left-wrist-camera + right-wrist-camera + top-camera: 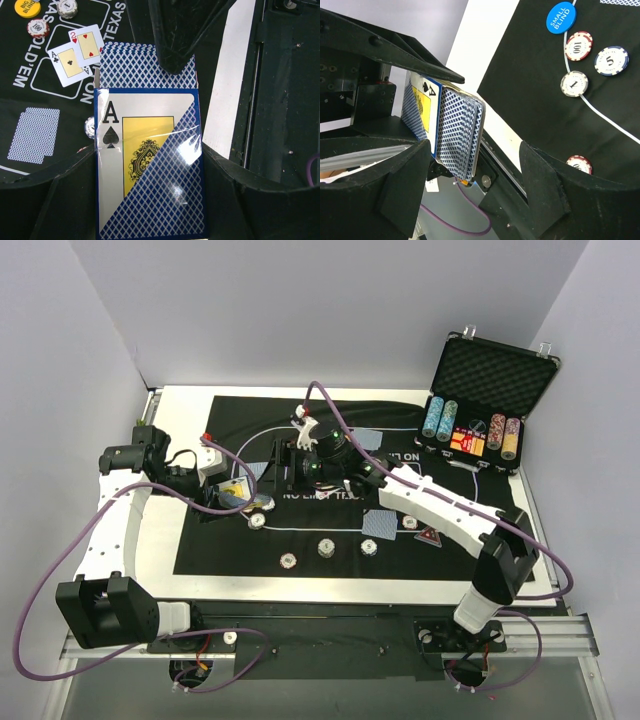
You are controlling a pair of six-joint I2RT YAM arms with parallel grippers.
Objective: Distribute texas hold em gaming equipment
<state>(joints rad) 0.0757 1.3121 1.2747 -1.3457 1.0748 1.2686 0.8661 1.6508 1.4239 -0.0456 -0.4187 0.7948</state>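
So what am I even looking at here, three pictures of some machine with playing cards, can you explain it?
Two robot arms are bolted to a table's near edge. The overhead picture shows both; the other two come from cameras on their wrists. On the black poker mat lie poker chips, a face-down card and a red triangle marker; an open case of chip columns sits behind. The left gripper is shut on a card box showing the ace of spades, cards sticking out. The right gripper hangs open by that box.
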